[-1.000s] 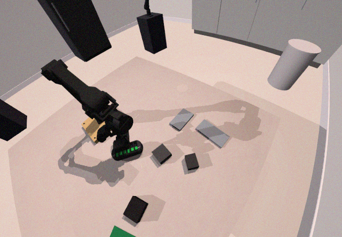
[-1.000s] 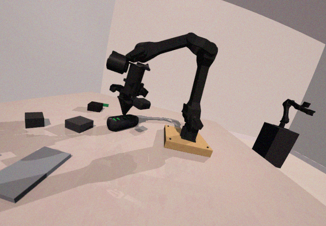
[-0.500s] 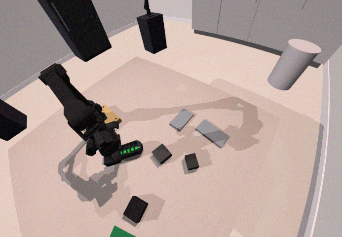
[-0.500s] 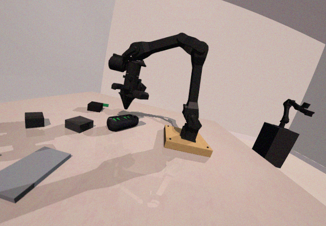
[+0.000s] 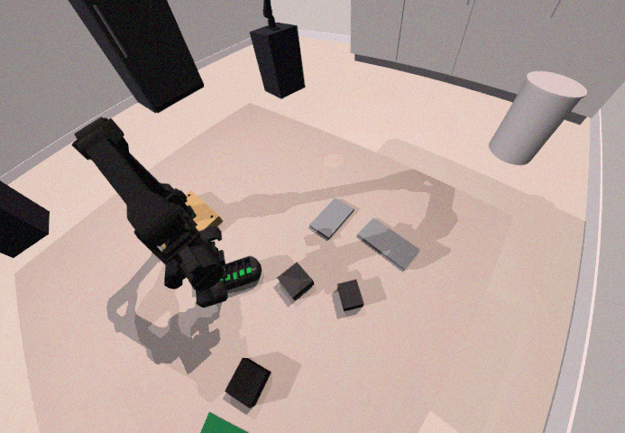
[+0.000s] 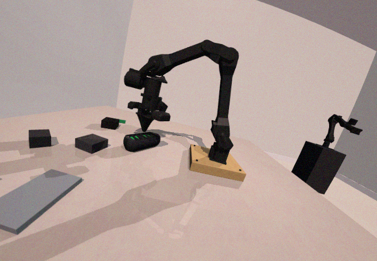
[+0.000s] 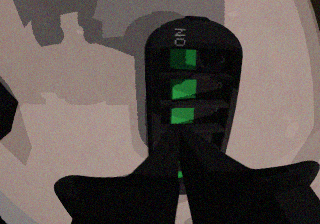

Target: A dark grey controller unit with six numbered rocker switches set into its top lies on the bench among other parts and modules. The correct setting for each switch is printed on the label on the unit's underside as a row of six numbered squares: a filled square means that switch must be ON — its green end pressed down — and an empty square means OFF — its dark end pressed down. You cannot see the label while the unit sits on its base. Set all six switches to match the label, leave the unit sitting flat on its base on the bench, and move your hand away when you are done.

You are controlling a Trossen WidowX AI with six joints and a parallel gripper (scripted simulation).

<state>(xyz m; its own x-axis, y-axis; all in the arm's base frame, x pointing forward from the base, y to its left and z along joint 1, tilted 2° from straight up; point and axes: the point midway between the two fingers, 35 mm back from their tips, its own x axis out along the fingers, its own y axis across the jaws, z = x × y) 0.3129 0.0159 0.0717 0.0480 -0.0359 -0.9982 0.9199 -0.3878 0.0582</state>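
Observation:
The dark controller unit sits on its base on the bench, switches up. Its underside label is hidden. In the wrist view "ON" is printed near its far end, and three rockers with green ends on the left show in full; the first is partly darker green. The rockers nearer the hand are mostly covered by my fingers, with a small bit of green between them. My gripper is shut and empty, fingertips pointing down just above the unit's top. Whether the tips touch a rocker cannot be told.
Dark blocks and grey plates lie around the unit. A green piece is at the front edge of the top view. The arm's wooden base is close to the unit.

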